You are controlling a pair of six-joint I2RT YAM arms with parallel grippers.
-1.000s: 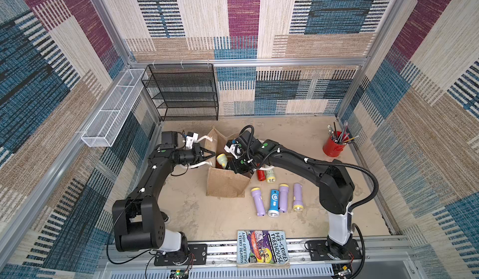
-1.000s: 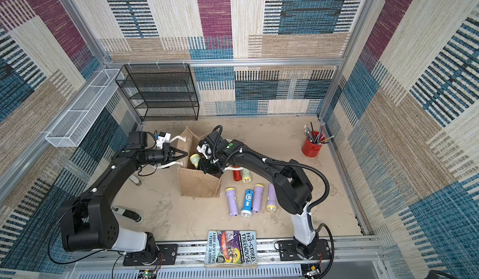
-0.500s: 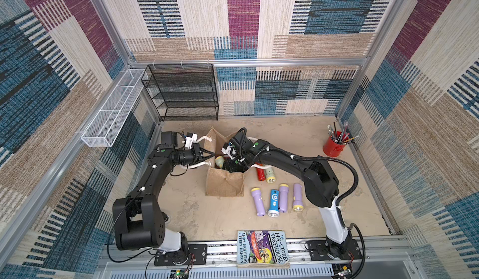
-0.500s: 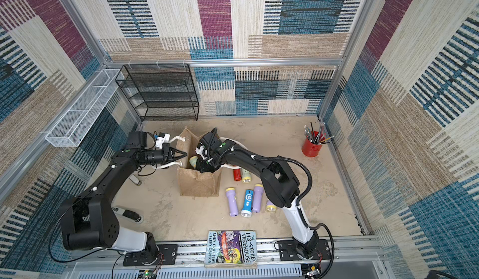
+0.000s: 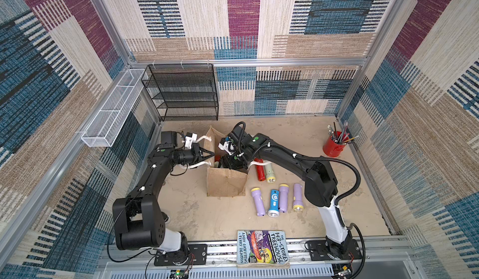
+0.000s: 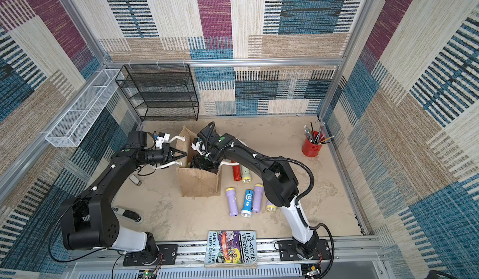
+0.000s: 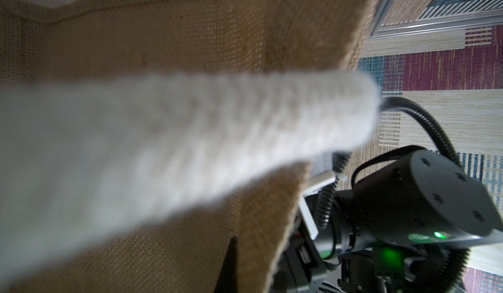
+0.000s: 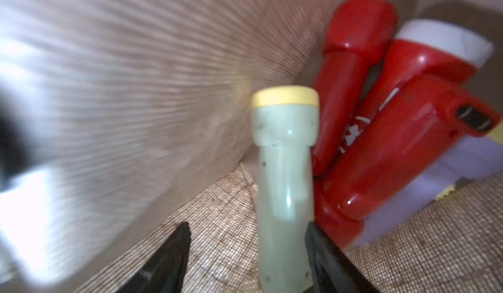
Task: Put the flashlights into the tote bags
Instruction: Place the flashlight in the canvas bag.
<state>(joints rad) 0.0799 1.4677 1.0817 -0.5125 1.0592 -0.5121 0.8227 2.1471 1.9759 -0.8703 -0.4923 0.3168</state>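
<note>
Six small plastic flashlights (image 5: 274,203) lie on the beige table (image 5: 298,135) right of the tan burlap tote bag (image 5: 225,184): red and pale green beside it, three lilac and one blue nearer. Inside, a pale green flashlight with a yellow collar (image 8: 284,169) rests beside three red ones (image 8: 381,142), between the parted jaws of the right gripper (image 8: 248,225). The left gripper (image 5: 208,155) is pinched shut, apparently on the bag's left rim. Under half looks done.

- I read the tote bag (image 5: 225,184) as plain tan burlap weave; its rope handles (image 5: 206,137) are white.
- Inside the bag: a pale green flashlight (image 8: 284,169) with a yellow collar, three red flashlights (image 8: 408,142), and a lilac one.
- Beside the bag: lilac flashlights (image 5: 259,202) with yellow collars, and one blue flashlight (image 5: 274,202).
</note>
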